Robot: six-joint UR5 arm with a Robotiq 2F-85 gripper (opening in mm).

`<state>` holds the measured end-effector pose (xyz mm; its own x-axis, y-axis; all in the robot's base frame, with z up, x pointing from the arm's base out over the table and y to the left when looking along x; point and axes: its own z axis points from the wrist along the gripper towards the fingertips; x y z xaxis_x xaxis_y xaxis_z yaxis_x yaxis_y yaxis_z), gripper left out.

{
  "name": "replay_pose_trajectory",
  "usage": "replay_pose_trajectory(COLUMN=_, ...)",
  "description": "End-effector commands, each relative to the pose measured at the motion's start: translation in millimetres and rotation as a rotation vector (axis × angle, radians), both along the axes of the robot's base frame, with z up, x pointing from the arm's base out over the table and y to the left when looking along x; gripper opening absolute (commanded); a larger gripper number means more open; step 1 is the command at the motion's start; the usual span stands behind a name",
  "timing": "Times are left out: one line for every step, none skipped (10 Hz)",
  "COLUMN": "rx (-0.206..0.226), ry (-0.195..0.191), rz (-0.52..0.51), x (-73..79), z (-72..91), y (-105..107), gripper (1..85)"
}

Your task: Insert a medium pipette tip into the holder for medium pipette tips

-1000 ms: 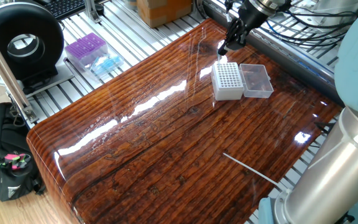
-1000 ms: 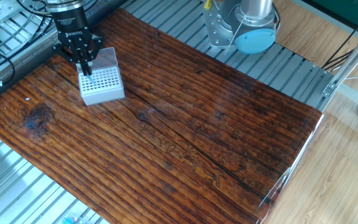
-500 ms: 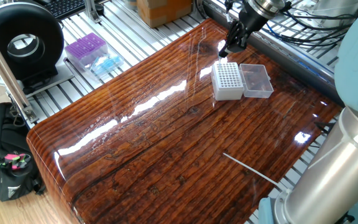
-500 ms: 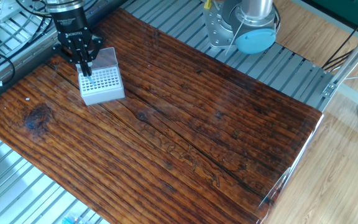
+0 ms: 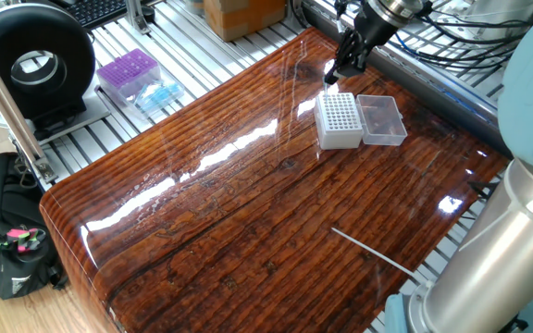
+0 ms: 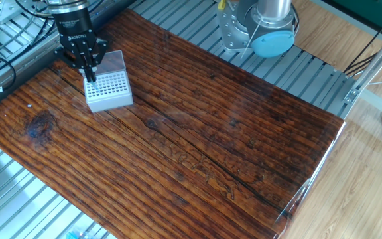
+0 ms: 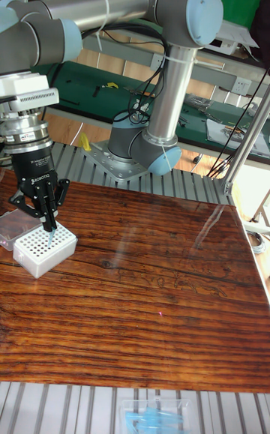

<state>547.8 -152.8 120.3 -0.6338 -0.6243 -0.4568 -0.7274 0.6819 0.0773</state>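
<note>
1. The black two-finger gripper (image 7: pixel 49 233) hangs at the left edge of the tall fixed view, pointing down at a slant, its fingers drawn narrow around the small bluish translucent pipette tip (image 7: pixel 50 239) — the tip's point sits at or just above the grid.
2. Under it stands the small white rectangular tip holder with a grid of holes on top (image 7: pixel 43 249), on the glossy dark red-brown wooden counter (image 7: pixel 150 306).
3. The holder's clear plastic lid (image 5: pixel 382 119) lies open, flat on the counter and attached along the holder's side.
4. In the other fixed view the gripper (image 6: pixel 91 75) is in the upper left of the frame, over the holder's (image 6: pixel 109 91) far left corner (whether the tip is already in a hole cannot be told).
5. In one fixed view a thin white cable-tie end sticks out from the robot arm lower right, above the counter, well apart from the holder — and a purple tip box (image 5: pixel 128 74) sits upper left, off the counter.
</note>
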Motion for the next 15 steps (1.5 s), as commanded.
replay_pose_trajectory(rx=0.012, ry=-0.017, rz=0.004, x=6.5, z=4.8, y=0, gripper=1.0)
replay_pose_trajectory(rx=0.016, ry=-0.017, rz=0.002, x=7.5, z=5.2, y=1, gripper=1.0)
replay_pose_trajectory(rx=0.017, ry=-0.017, rz=0.002, x=8.1, z=5.5, y=2, gripper=1.0)
replay_pose_trajectory(rx=0.020, ry=-0.017, rz=0.002, x=8.2, z=6.0, y=3, gripper=1.0)
replay_pose_trajectory(rx=0.020, ry=-0.017, rz=0.002, x=8.2, z=6.0, y=3, gripper=1.0)
replay_pose_trajectory(rx=0.021, ry=-0.015, rz=0.001, x=7.6, z=5.5, y=3, gripper=1.0)
replay_pose_trajectory(rx=0.024, ry=-0.013, rz=0.002, x=7.0, z=4.0, y=4, gripper=1.0)
replay_pose_trajectory(rx=0.023, ry=-0.013, rz=0.003, x=7.3, z=2.6, y=4, gripper=1.0)
replay_pose_trajectory(rx=0.027, ry=-0.014, rz=0.008, x=7.3, z=0.4, y=5, gripper=1.0)
replay_pose_trajectory(rx=0.029, ry=-0.013, rz=0.007, x=6.8, z=-1.7, y=6, gripper=1.0)
replay_pose_trajectory(rx=0.030, ry=-0.004, rz=0.004, x=4.1, z=-3.0, y=7, gripper=1.0)
replay_pose_trajectory(rx=0.032, ry=0.003, rz=0.001, x=2.3, z=-3.9, y=8, gripper=1.0)
replay_pose_trajectory(rx=0.030, ry=0.004, rz=0.001, x=1.6, z=-4.0, y=7, gripper=1.0)
replay_pose_trajectory(rx=0.031, ry=0.008, rz=0.001, x=0.6, z=-3.9, y=7, gripper=1.0)
replay_pose_trajectory(rx=0.028, ry=0.008, rz=0.000, x=0.5, z=-4.1, y=7, gripper=1.0)
